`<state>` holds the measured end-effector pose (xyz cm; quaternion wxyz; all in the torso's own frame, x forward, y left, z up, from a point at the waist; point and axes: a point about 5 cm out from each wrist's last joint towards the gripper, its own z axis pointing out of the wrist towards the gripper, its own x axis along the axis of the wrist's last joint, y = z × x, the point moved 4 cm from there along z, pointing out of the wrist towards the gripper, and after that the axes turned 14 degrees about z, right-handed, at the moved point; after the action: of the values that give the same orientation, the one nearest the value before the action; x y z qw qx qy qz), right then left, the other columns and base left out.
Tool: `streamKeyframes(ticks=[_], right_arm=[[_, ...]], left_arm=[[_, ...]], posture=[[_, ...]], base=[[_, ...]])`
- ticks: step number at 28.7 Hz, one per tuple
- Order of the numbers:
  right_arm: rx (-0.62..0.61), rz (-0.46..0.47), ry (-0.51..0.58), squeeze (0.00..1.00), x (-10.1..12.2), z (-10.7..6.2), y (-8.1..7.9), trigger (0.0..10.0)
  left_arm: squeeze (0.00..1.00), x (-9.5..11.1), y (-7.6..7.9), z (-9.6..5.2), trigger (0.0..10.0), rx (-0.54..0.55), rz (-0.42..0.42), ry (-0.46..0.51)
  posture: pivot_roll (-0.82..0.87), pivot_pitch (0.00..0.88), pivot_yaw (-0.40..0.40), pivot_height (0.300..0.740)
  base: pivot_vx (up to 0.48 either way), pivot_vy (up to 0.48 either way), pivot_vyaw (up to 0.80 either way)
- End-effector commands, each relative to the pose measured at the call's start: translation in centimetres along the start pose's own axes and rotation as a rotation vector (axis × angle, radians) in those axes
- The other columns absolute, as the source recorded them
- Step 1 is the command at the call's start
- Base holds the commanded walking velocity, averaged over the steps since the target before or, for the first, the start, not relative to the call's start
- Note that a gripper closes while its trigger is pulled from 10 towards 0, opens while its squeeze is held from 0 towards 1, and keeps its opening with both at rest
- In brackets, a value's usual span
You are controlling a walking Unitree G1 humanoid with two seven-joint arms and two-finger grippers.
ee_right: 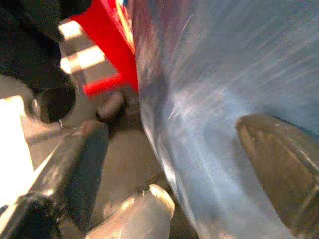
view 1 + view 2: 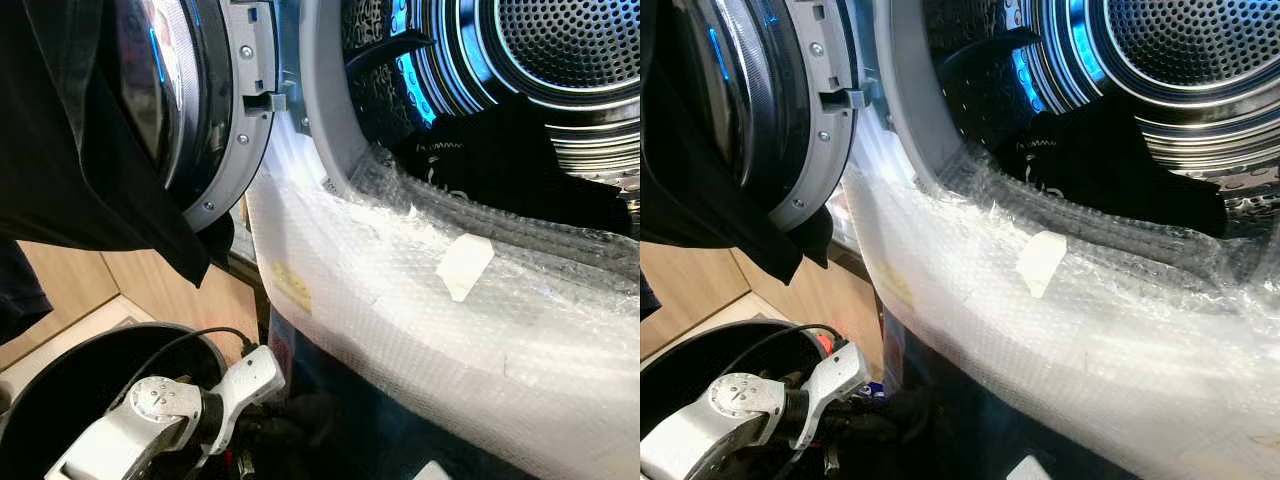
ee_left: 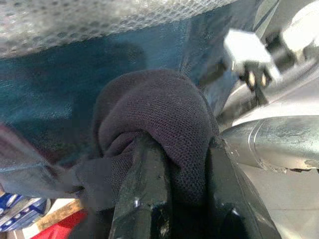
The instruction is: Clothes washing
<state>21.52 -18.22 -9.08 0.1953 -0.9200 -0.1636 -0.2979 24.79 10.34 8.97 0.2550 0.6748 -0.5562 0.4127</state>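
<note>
- I see the washing machine point(image 2: 330, 150) close in front of me, its door point(image 2: 190, 100) swung open on my left and a dark garment point(image 2: 70, 170) draped over the door's front.
- Inside the drum point(image 2: 560, 50), lit blue, a pile of black clothes point(image 2: 510, 165) lies at the bottom, just behind the opening's rim.
- Bubble wrap point(image 2: 420, 300) covers the lower rim of the opening and runs down the machine's front; a small white patch of tape point(image 2: 464, 266) sits on it.
- My left gripper point(image 3: 174, 189) is low, in front of the machine's wrapped front; in the left wrist view its two black fingers point(image 3: 142, 194) are clamped on a bunched black cloth point(image 3: 154, 114).
- My left arm point(image 2: 160, 415) reaches down over a round black basket point(image 2: 70, 380) on the floor below the door.
- My right gripper point(image 1: 159, 164) sits against a blurred blue surface; its fingers point(image 1: 65, 164) stand well apart, holding nothing that I can make out.
</note>
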Motion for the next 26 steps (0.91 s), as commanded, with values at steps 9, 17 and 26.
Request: streamKeyframes(ticks=[9, 17, 26], right_arm=[[0.309, 0.016, 0.122, 1.0, 2.7, -2.7, -0.5, 10.0], [0.566, -0.062, 0.109, 1.0, 2.1, -5.4, -3.0, 10.0], [0.686, -0.061, 0.275, 1.0, 5.2, -6.7, -6.5, 10.0]], left_arm=[[0.0, -0.2, -0.3, -0.7, 0.0, 0.007, 0.023, -0.001], [0.0, 1.0, 0.3, 0.3, 0.0, -0.039, 0.018, 0.061], [0.0, 2.2, 1.5, 2.0, 0.0, -0.143, 0.043, 0.103]], posture=[[0.18, 0.0, -0.022, 0.74], [0.17, 0.0, -0.02, 0.74], [0.17, 0.0, -0.019, 0.74]], base=[[0.0, 0.0, 0.0], [0.0, 0.0, 0.0], [0.0, 0.0, 0.0]])
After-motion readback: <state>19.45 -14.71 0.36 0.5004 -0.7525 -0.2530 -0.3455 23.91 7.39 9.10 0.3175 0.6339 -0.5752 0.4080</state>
